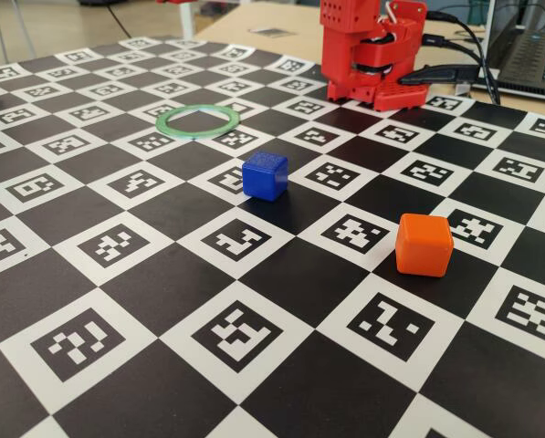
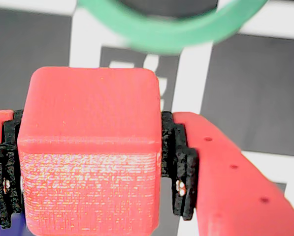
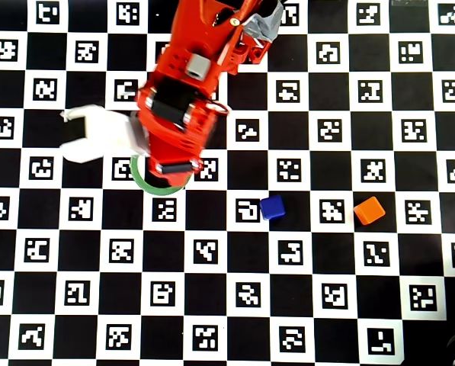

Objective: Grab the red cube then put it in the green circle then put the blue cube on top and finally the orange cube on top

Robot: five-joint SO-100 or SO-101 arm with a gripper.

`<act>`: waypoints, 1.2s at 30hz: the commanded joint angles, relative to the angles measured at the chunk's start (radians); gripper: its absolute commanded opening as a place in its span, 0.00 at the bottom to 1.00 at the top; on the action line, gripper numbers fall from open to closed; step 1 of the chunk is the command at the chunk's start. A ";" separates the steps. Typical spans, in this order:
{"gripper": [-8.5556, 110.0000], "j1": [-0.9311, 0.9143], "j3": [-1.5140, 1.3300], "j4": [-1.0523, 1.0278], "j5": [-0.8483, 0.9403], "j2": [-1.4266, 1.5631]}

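Note:
In the wrist view my gripper (image 2: 90, 169) is shut on the red cube (image 2: 90, 105), with a black pad (image 2: 179, 162) pressed against each side. The green circle (image 2: 171, 32) lies on the board beyond the cube, blurred and partly cut off at the top. From overhead my red arm (image 3: 177, 114) reaches over the green circle (image 3: 155, 187) and partly hides the jaws and the cube. In the fixed view the green circle (image 1: 197, 121) is empty and the gripper is out of frame above. The blue cube (image 1: 266, 175) (image 3: 272, 207) and the orange cube (image 1: 424, 245) (image 3: 370, 210) rest on the board.
The surface is a black-and-white checkered marker board (image 1: 162, 301). The arm's red base (image 1: 372, 55) stands at the far edge, with cables and a laptop (image 1: 528, 46) behind it. A white part (image 3: 97, 133) juts out left of the arm in the overhead view.

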State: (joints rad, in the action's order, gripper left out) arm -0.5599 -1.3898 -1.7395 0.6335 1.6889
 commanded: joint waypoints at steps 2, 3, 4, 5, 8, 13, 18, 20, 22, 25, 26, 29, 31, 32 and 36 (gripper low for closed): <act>0.09 -0.078 -0.034 -0.100 0.052 0.146; 0.09 -0.084 -0.061 -0.094 0.058 0.158; 0.09 -0.089 -0.091 -0.086 0.063 0.170; 0.09 -0.092 -0.120 -0.072 0.064 0.181; 0.09 -0.095 -0.195 -0.037 0.061 0.209; 0.09 -0.075 -0.310 0.052 0.020 0.247; 0.09 -0.028 -0.400 0.173 -0.038 0.258; 0.09 -0.017 -0.434 0.236 -0.049 0.258; 0.09 -0.015 -0.462 0.287 -0.051 0.253; 0.09 -0.015 -0.500 0.331 -0.044 0.255; 0.09 -0.015 -0.512 0.344 -0.044 0.255; 0.09 -0.009 -0.552 0.390 -0.046 0.256; 0.09 -0.002 -0.578 0.416 -0.049 0.256; 0.09 0.002 -0.592 0.426 -0.052 0.256; 0.09 0.015 -0.641 0.477 -0.061 0.250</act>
State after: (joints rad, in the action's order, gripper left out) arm -0.5568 -2.0341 -1.3023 0.5783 1.8776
